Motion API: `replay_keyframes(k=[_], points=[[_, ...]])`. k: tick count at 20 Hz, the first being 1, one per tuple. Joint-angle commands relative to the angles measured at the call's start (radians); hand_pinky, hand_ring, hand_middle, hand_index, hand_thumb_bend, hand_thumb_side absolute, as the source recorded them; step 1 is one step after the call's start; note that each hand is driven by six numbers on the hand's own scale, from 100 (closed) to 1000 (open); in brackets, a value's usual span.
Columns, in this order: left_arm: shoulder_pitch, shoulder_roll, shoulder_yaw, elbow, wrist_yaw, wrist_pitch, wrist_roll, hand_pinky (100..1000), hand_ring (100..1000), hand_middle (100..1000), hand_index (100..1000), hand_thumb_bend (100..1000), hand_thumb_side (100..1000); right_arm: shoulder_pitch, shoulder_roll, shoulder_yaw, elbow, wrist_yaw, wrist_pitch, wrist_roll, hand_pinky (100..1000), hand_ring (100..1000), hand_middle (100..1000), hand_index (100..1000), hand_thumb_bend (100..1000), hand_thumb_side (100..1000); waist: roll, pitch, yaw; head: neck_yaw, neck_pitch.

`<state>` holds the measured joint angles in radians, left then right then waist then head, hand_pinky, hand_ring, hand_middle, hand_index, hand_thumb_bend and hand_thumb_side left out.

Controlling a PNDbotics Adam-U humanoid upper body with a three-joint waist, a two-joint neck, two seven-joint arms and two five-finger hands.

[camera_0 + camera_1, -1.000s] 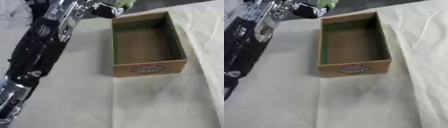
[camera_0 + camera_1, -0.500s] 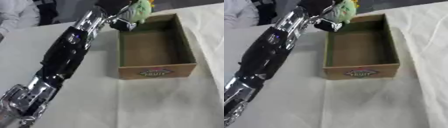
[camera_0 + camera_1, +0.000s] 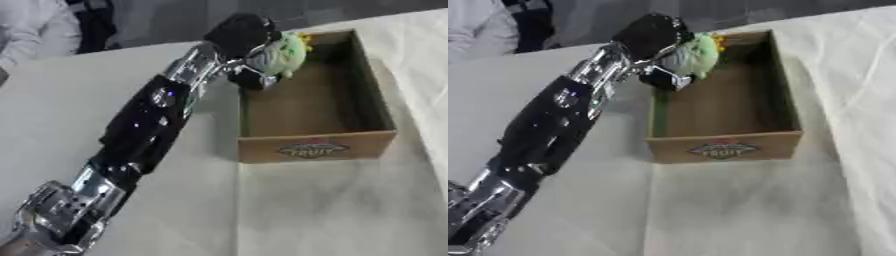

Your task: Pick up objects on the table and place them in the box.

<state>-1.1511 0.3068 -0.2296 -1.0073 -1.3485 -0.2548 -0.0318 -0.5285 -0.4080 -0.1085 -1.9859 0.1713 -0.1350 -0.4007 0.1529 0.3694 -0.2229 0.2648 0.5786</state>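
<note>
Your left hand (image 3: 243, 36) is curled around a small green and grey soft toy (image 3: 278, 56), with a bit of yellow at its top, and it holds the toy at the far left corner of the cardboard box (image 3: 317, 146). The toy hangs on the right side of the hand, partly over the left wall and partly over the open inside of the box, so the free space for it lies to the right and a little nearer to you. The box has its long axis running from near to far, and its brown floor looks empty from this corner down to the near wall with the printed label. I judge that the coming move depends on this: the toy must pass the left wall fully before the fingers open, otherwise it may rest on the rim and drop outside onto the pale worktop (image 3: 332, 210). Your arm reaches in from the near left side, and your right hand shows in neither view.
</note>
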Motion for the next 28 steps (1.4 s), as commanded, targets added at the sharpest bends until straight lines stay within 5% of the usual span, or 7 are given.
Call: replay_keyframes(k=[1, 6, 9, 14, 15, 25, 28], points=[[-0.015, 0.007, -0.005, -0.015, -0.011, -0.009, -0.001, 435, 506, 434, 706, 100, 570, -0.014, -0.007, 0.001, -0.014, -0.009, 0.000, 0.003, 802, 829, 616, 742, 100, 1000, -0.010, -0.019, -0.002, 0.003, -0.010], [-0.015, -0.008, -0.030, -0.039, -0.037, -0.057, -0.005, 452, 533, 471, 738, 100, 596, -0.014, -0.004, 0.002, -0.014, -0.010, 0.001, 0.003, 802, 829, 615, 742, 100, 1000, -0.010, -0.017, -0.004, 0.001, -0.010], [-0.016, -0.012, -0.041, -0.047, -0.051, -0.086, -0.013, 548, 704, 661, 823, 100, 647, -0.015, -0.003, 0.002, -0.014, -0.010, 0.001, 0.003, 801, 829, 615, 741, 100, 1000, -0.010, -0.017, -0.005, 0.002, -0.011], [-0.014, -0.013, -0.053, -0.050, -0.090, -0.149, -0.065, 628, 798, 758, 867, 127, 713, -0.015, -0.002, 0.001, -0.014, -0.012, 0.001, 0.003, 801, 829, 615, 741, 100, 1000, -0.010, -0.018, -0.008, 0.003, -0.012], [-0.014, -0.013, -0.053, -0.052, -0.098, -0.161, -0.078, 654, 824, 781, 875, 218, 738, -0.015, -0.002, 0.001, -0.014, -0.012, 0.001, 0.002, 801, 829, 615, 741, 100, 1000, -0.010, -0.019, -0.008, 0.003, -0.012], [-0.007, -0.013, -0.044, -0.070, -0.146, -0.199, -0.188, 765, 922, 867, 920, 620, 840, -0.014, 0.001, 0.000, -0.014, -0.014, 0.001, 0.000, 799, 828, 614, 740, 100, 1000, -0.012, -0.022, -0.003, 0.000, -0.010], [-0.005, -0.011, -0.035, -0.098, -0.139, -0.170, -0.181, 766, 918, 863, 921, 634, 869, -0.012, 0.001, -0.001, -0.014, -0.014, 0.002, 0.000, 799, 828, 614, 740, 100, 1000, -0.014, -0.023, 0.002, -0.003, -0.009]])
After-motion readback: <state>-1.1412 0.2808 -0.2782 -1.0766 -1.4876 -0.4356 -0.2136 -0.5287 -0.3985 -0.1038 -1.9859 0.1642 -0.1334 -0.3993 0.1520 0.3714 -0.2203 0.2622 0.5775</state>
